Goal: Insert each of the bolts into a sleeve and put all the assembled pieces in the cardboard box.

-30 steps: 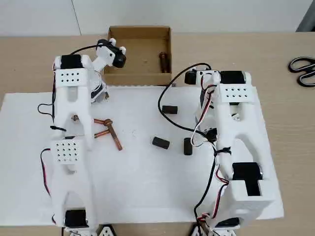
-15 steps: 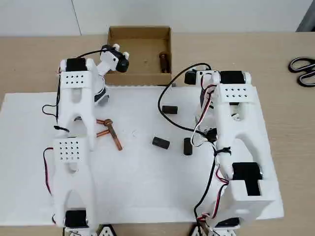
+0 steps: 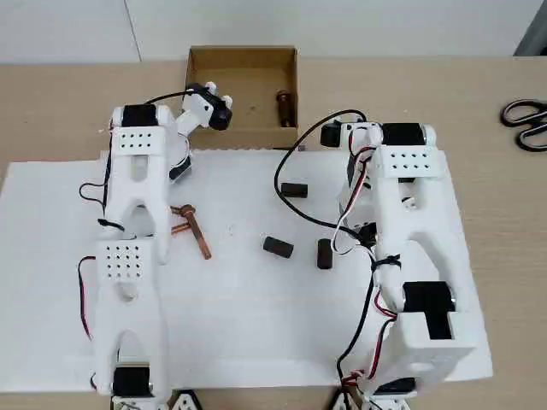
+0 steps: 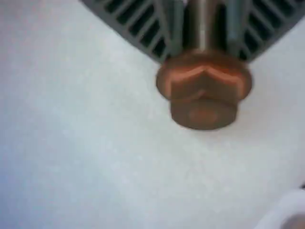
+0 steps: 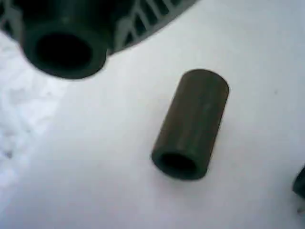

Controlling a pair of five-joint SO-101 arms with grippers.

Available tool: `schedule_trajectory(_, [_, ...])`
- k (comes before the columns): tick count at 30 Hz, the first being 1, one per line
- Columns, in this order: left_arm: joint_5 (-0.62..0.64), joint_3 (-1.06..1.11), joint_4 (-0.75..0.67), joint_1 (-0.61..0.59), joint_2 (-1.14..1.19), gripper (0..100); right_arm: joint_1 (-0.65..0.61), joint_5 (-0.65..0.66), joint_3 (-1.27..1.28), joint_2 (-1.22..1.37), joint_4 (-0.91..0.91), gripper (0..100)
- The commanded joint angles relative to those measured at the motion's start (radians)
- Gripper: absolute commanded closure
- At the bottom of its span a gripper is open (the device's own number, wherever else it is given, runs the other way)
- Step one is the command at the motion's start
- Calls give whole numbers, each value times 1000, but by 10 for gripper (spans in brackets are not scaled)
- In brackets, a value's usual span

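Left gripper (image 4: 203, 40) is clamped on the shank of a copper hex-head bolt (image 4: 204, 90), over the white sheet (image 3: 256, 325). Right gripper (image 5: 66, 21) is closed round a black cylindrical sleeve (image 5: 64, 50). Risk: bore and shank misaligned at mating — the bolt may twist loose. Farther off, loose black sleeves (image 3: 279, 248) could be knocked. The cardboard box (image 3: 242, 53) lies beyond.

The cardboard box (image 3: 248, 137) is bare inside toward its left wall. One assembled piece (image 3: 283, 106) lies along the right wall. The left arm's wrist camera (image 3: 212, 106) overhangs the box's front-left corner. Just in front of the box, a black cable (image 3: 277, 175) loops over the white sheet (image 3: 256, 325), beside a sleeve (image 3: 294, 190). Farther from the box, two further sleeves (image 3: 278, 248) and loose bolts (image 3: 198, 235) lie between the arms. Past them the sheet lies open.
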Motion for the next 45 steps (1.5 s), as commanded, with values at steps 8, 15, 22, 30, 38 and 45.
schedule_trajectory(8, [104, -242, 80, -9, 8, 995, -1, 9, -3, -243, -7, 994])
schedule_trajectory(15, [267, -355, 80, -8, -97, 995, -2, 5, 17, -394, 18, 995])
schedule_trajectory(22, [488, -355, 80, 11, -272, 995, 5, 9, 106, -582, 13, 995])
schedule_trajectory(30, [493, -355, 80, 23, -497, 995, 1, 2, 210, -806, 13, 996])
schedule_trajectory(38, [594, -355, 80, 48, -724, 995, 1, 0, 319, -1052, -82, 996])
schedule_trajectory(45, [726, -355, 80, 44, -872, 995, 1, -2, 517, -1277, -209, 996])
